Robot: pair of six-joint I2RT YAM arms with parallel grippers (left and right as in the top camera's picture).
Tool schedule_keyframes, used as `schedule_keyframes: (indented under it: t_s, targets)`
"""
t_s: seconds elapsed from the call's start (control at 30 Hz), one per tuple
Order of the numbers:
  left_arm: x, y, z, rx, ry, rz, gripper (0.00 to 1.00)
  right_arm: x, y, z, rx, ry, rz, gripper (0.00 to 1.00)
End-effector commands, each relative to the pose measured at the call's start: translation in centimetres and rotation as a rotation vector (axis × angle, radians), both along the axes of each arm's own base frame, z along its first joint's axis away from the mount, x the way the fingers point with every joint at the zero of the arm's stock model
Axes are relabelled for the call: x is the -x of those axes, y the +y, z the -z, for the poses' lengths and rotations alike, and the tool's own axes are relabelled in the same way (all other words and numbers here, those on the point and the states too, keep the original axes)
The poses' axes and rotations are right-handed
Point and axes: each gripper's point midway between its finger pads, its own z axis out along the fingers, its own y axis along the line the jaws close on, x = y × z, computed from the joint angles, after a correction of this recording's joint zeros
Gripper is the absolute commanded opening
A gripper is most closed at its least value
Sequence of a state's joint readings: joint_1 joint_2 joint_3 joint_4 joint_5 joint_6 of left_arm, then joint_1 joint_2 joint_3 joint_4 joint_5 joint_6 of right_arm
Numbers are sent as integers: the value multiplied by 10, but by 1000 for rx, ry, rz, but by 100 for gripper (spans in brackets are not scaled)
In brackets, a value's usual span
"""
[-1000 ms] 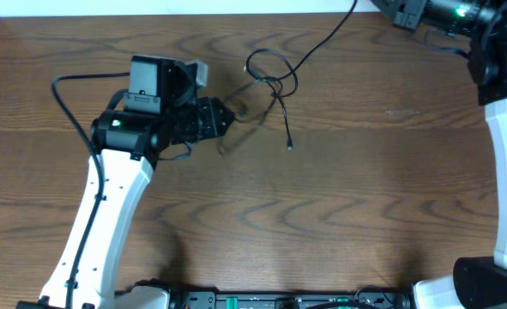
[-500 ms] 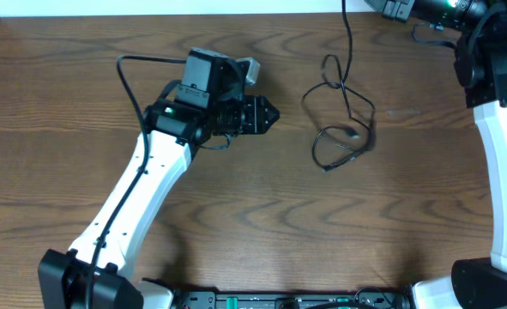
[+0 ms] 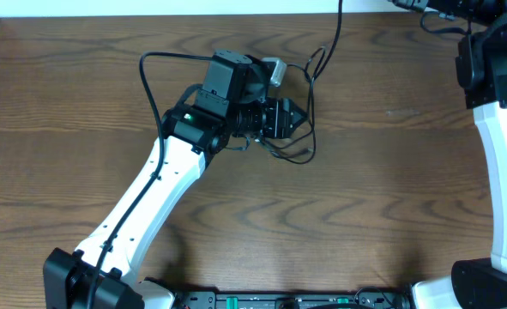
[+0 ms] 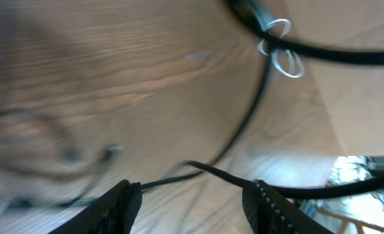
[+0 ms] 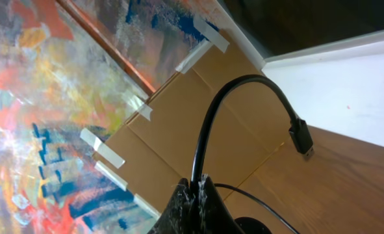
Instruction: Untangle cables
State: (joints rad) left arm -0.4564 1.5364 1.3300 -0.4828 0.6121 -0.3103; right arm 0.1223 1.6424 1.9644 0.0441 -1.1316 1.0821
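A black cable [image 3: 337, 21] comes down from the top edge of the overhead view and curls into a loose loop just past my left gripper [image 3: 298, 114]. In the left wrist view the left gripper [image 4: 195, 198] is open. The black cable [image 4: 250, 123] crosses the table beyond its fingertips, with a small pale loop [image 4: 282, 57] around it higher up. My right gripper [image 5: 197, 183] is raised off the table and shut on the black cable [image 5: 208, 123], whose plug end [image 5: 302, 138] arcs over and hangs free.
The white right arm column [image 3: 502, 172] stands along the right edge. The left arm's own thick black wire [image 3: 150, 69] loops up at its left. A white strip runs along the table's far edge. Cardboard [image 5: 198, 84] and a painted wall fill the right wrist view.
The left arm has swung right to the cable loop and its jaws have spread wider. The cable's loop has shifted right and down, and the cable still hangs from the top edge.
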Motion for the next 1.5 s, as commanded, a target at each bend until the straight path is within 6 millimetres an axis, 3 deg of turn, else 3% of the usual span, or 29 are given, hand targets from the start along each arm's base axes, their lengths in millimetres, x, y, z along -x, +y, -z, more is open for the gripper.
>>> schedule_keyframes:
  t_s: [0.0,0.2,0.33,0.47,0.73,0.9,1.07,1.33,1.47]
  targets:
    - [14,-18,-19,101,-9,117,56,15,0,-14,-15,-6,-15,1]
    - [23,-34,-47,231,-63,236,55,17,2,-14,-10,-5,-29,1]
    - [20,-36,-51,241,-88,237,55,20,5,-13,-6,-7,-45,1]
    - [14,-34,-50,226,-108,212,55,23,8,-13,-5,-8,-57,1]
    - [-19,-16,-36,95,-170,27,55,27,9,-14,-12,15,-81,1]
    - [-35,-4,-30,129,-10,-212,56,32,8,-25,-33,-16,-92,1]
    - [-40,-5,-38,263,165,-364,57,40,7,-36,-60,-30,-111,1]
    - [-57,-12,-74,466,208,-444,61,44,7,-38,-65,-12,-133,1]
    - [-58,-13,-80,515,248,-471,62,47,7,-41,-73,-19,-141,1]
